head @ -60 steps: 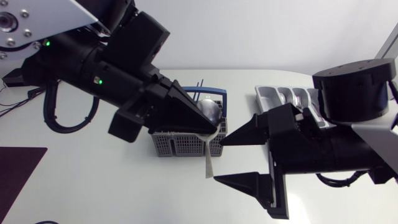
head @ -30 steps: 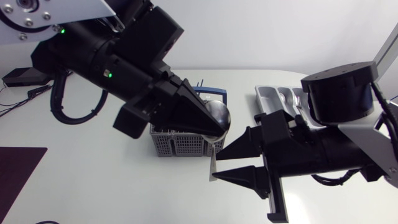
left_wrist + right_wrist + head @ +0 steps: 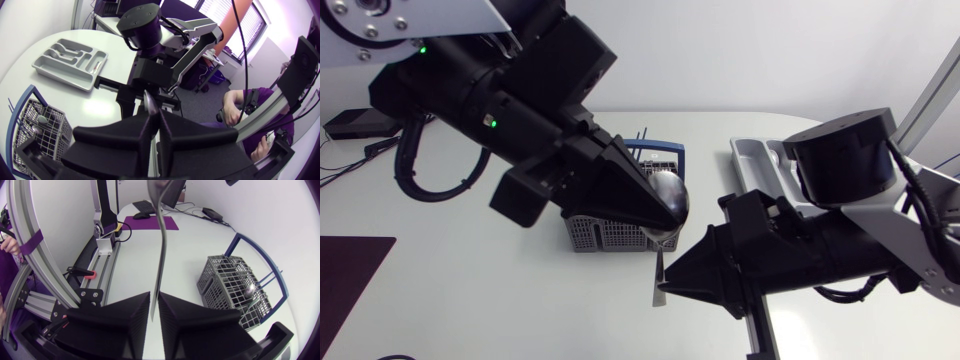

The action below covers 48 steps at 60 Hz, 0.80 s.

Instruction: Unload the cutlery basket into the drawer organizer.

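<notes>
The polished steel spoon [image 3: 659, 262] looks light, stiff and probably slippery. The left gripper [image 3: 672, 224] has its fingers pinched on the bowl, and the right gripper [image 3: 665, 286], at six o'clock, has its fingers clamped on the flat handle.

Soft, even light fell from above; the white bench [image 3: 470, 290] was bright, nearly washed out, with only faint shadows. The wrist views bent straight lines near their edges.

Silver spoon [image 3: 658, 272] hangs upright, just right of the grey mesh basket [image 3: 605, 232]; grey organizer [image 3: 752, 158] lies far right, holding cutlery.
</notes>
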### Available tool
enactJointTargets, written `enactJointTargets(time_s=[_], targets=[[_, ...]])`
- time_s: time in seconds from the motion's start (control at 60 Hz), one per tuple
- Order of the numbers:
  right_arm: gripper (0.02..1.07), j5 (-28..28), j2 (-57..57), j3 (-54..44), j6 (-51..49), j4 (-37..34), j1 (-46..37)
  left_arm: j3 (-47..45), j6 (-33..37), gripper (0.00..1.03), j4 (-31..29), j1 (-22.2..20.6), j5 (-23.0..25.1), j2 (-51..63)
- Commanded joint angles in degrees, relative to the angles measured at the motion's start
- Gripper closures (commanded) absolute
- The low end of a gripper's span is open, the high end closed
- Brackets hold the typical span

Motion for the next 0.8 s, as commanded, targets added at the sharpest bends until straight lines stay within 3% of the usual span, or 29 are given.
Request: enactJointTargets(time_s=[0.0, 0.333, 0.367, 0.45, 0.567, 0.7, 0.783], targets=[[0.93, -1.01, 1.2, -1.36, -0.8, -0.81, 0.98, 2.62, 1.95, 0.98, -0.03, -0.21, 1.78, 0.67], [0.99, 0.75, -0.03, -1.8, 2.36, 0.07, 1.42, 3.24, 1.42, 0.96, 0.15, 0.93, 2.3, 0.76], [0.99, 0.92, -0.29, -2.07, 2.54, -0.02, 1.33, 3.41, 0.98, 0.92, 0.32, 1.46, 2.3, 0.84], [0.99, 1.63, -1.08, -2.68, 2.54, -0.46, 1.06, 4.11, 0.02, 0.64, 0.59, 2.08, 2.3, 0.84], [0.99, 1.98, -2.14, -2.94, 2.54, -1.95, 0.1, 5.17, -1.21, 0.36, 0.94, 2.69, 2.3, 0.84], [0.99, 3.91, -4.69, -3.56, 2.36, -4.41, -1.4, 5.96, -7.19, 0.26, 5.95, 5.15, 2.04, 0.76], [1.0, 5.67, -6.27, -3.56, 1.75, -6.7, -3.77, 5.78, -12.02, 0.26, 9.82, 7.09, -0.16, 0.4]])
